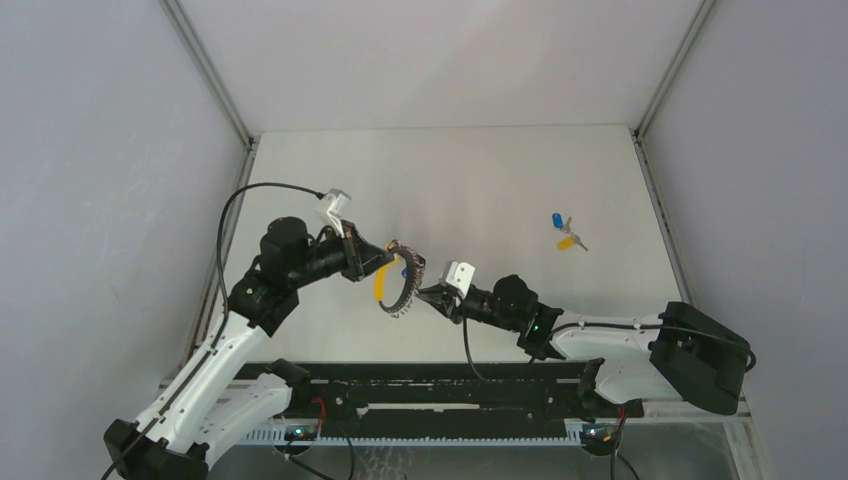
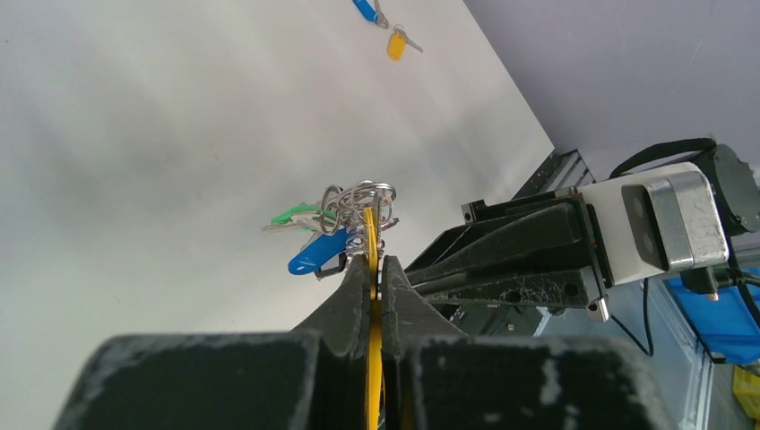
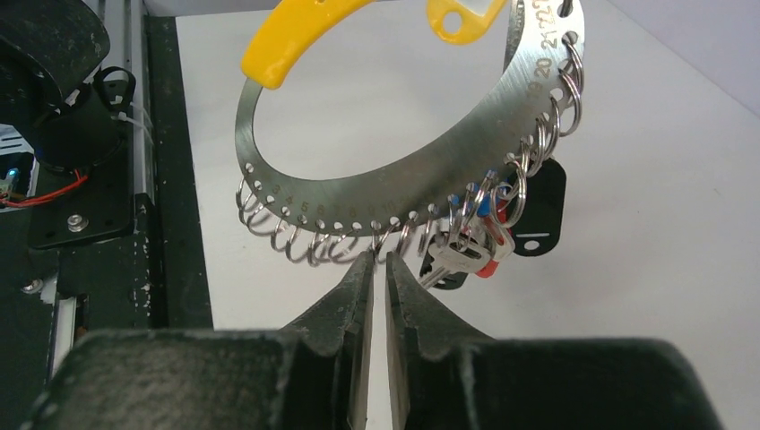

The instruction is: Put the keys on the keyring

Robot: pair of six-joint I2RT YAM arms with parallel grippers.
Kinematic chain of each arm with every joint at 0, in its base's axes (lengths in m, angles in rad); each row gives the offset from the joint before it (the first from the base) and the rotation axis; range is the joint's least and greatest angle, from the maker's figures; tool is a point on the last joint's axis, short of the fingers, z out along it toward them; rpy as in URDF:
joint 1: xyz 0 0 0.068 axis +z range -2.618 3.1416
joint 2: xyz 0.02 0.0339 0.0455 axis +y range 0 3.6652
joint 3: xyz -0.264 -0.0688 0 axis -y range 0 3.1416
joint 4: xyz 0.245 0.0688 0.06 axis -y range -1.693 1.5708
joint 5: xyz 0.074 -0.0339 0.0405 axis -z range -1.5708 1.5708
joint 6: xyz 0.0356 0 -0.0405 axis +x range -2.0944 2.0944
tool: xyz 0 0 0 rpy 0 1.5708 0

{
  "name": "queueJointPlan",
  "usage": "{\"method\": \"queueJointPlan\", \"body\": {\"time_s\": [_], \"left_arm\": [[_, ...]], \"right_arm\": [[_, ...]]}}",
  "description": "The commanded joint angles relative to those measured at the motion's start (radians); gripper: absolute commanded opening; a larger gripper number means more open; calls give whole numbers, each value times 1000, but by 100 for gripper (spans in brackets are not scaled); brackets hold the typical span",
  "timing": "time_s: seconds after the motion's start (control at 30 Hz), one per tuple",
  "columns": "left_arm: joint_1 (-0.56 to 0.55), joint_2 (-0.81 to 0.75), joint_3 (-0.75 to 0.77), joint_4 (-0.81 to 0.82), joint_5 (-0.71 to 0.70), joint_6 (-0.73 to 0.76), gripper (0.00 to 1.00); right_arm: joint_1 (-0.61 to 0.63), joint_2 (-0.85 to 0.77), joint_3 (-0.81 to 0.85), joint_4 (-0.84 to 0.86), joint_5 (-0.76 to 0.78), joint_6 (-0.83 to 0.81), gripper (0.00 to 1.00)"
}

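Left claw [image 2: 377,266] pinches the keyring [image 3: 421,188] by its yellow handle. Right claw [image 3: 379,260], almost pressed together, touches its lower rim; I cannot tell whether it grips.

a white matte tabletop [image 1: 480,180] fills the middle, closed in by plain pale grey walls: a back panel [image 1: 440,60], a left panel [image 1: 100,200] and a right panel [image 1: 770,150]. thin silver metal posts [image 1: 205,70] run up the two back corners. a black rail [image 1: 430,400] lies along the table's near edge. the light is soft and even, with only faint shadows.
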Motion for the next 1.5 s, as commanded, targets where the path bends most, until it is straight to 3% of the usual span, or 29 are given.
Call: {"method": "queueJointPlan", "body": {"time_s": [0.0, 0.4, 1.47], "left_arm": [[-7, -4, 115, -29, -18, 69, 0], [-6, 5, 123, -36, 6, 73, 0], [-21, 8, 88, 45, 15, 8, 0]], "right_arm": [[-15, -43, 35, -2, -37, 19, 10], [-11, -28, 36, 15, -79, -16, 9], [23, 32, 44, 104, -7, -19, 7]]}}
